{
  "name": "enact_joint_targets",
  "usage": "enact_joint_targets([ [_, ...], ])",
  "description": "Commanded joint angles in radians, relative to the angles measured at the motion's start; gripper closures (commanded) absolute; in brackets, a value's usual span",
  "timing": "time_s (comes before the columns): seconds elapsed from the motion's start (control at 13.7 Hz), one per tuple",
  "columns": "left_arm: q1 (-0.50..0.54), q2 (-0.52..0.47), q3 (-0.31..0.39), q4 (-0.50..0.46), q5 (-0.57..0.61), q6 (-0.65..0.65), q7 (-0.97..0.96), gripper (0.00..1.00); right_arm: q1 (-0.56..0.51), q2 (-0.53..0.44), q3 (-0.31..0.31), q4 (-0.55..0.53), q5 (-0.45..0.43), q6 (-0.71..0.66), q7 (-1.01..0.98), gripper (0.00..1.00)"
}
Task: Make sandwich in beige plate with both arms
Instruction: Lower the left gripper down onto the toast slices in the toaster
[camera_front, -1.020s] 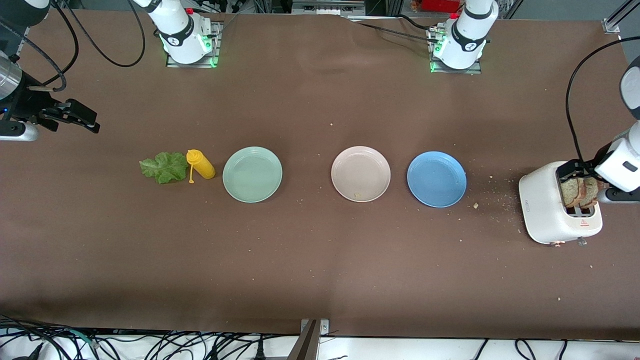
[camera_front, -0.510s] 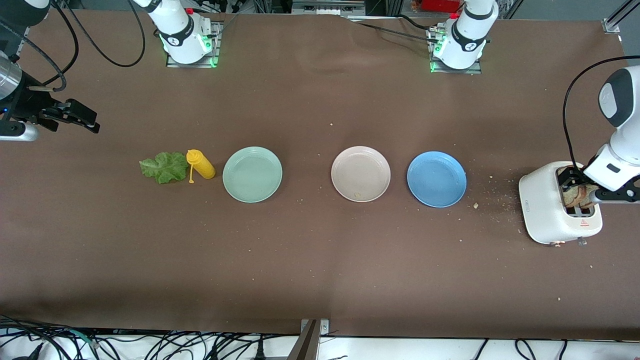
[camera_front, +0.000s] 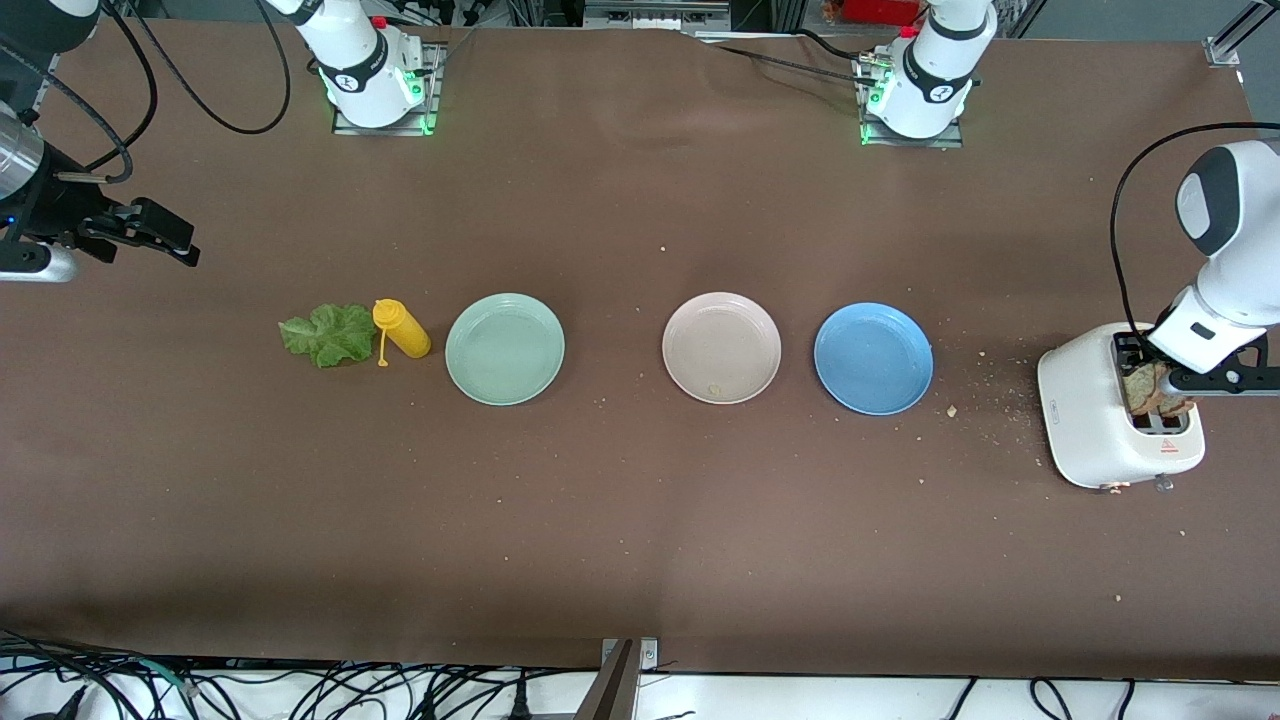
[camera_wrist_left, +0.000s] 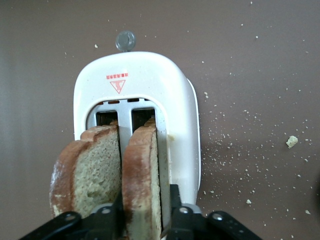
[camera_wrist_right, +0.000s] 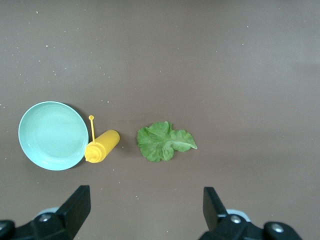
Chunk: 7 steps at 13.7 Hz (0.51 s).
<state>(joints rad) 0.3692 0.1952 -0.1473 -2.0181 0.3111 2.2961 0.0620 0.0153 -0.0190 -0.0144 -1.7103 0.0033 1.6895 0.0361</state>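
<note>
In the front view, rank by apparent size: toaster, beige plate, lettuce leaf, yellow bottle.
1. Toaster
2. Beige plate, a little smaller
3. Lettuce leaf
4. Yellow bottle

All sit about equally near the camera, so the order holds.

In the front view the left gripper (camera_front: 1150, 372) was mostly covered by its own white wrist, so its jaws could not be made out there, and the bread slices (camera_front: 1155, 390) in the toaster (camera_front: 1090, 420) showed only as a small brown patch. In the left wrist view the lower ends of both slices (camera_wrist_left: 142, 185) ran out past the picture's edge, and their parts down in the slots were hidden. The right gripper (camera_front: 160, 238) was cut by the edge in the right wrist view, only its two finger (camera_wrist_right: 76, 206) ends showing.
</note>
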Motion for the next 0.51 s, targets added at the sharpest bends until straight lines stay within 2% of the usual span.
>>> enact_joint_targets([
  [0.0, 0.016, -0.007, -0.009, -0.001, 0.020, -0.007, -0.002, 1.00, -0.005, 0.007, 0.001, 0.020, 0.010, -0.005, -0.015, 0.00],
  [0.44, 0.022, -0.017, -0.006, 0.016, 0.020, -0.012, -0.001, 1.00, -0.003, 0.007, 0.001, 0.020, 0.007, -0.008, -0.013, 0.00],
])
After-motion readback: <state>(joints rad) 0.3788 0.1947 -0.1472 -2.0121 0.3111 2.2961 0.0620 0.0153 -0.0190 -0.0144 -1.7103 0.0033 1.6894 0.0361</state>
